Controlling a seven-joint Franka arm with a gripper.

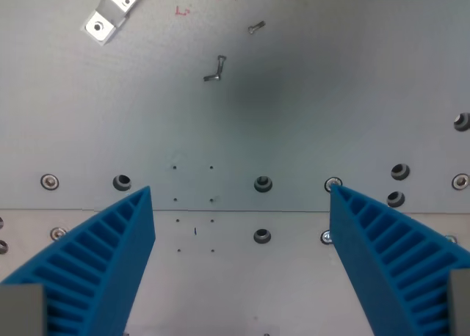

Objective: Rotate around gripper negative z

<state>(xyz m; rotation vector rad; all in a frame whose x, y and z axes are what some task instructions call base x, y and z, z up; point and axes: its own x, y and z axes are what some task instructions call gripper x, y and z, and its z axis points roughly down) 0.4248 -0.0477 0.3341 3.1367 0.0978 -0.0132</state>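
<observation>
1. Wrist view: the gripper [241, 196] hangs over a grey metal work surface [308, 108], its two blue ribbed fingers [103, 259] entering from the lower corners of the picture. The jaws stand spread wide, with nothing between them but bare plate.

2. The task has no object of its own; the thing to be turned is the gripper itself, which sits above the seam [235, 210] where the darker plate meets a paler one nearer the camera.

3. Just beyond the fingertips runs a row of bolt holes and screw heads [263, 183], with a second row [262, 236] on the paler plate between the fingers.

4. Farther out, near the top of the view, lie four loose screws [215, 70], well apart from the fingers. A small bright metal bracket [110, 13] rests at the wrist view's upper left.

5. Judged from this single picture, the step in hand is a pure spin about the tool's own long axis; how far that turn has gone cannot be told.

6. The next move calls for wrist rotation only, with height and position held steady, so the plate pattern would wheel about the picture's centre. Nothing stands near enough to foul the open fingers.
</observation>
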